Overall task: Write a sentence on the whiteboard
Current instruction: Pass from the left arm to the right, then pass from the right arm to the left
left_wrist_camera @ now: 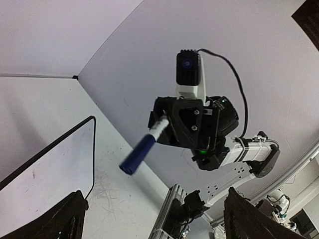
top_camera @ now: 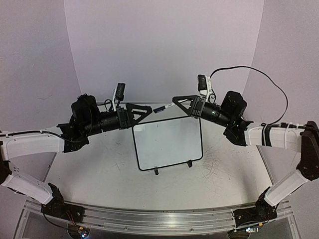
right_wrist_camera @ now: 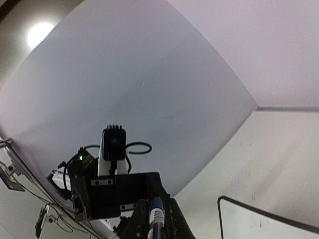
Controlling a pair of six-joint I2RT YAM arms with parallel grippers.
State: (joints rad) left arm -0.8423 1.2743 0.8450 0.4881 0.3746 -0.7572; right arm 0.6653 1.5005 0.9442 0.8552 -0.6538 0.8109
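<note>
Here, the whiteboard stands upright on its two black feet near the middle of the bench. Its face is turned toward the arm bases and shows white with faint grey marks. The bench top is white and scuffed with grey scribbles on both sides of the board, and an aluminium rail runs along its near edge. A pale backdrop curves up behind the bench and wraps round both sides. Above the board's top edge the two arms meet almost tip to tip. The right end effector is pressed together on the white end of a blue marker, whose blue end points at the left arm. The left end effector stands spread wide, its fingers apart from the marker. A black cable loops from the right wrist camera.
</note>
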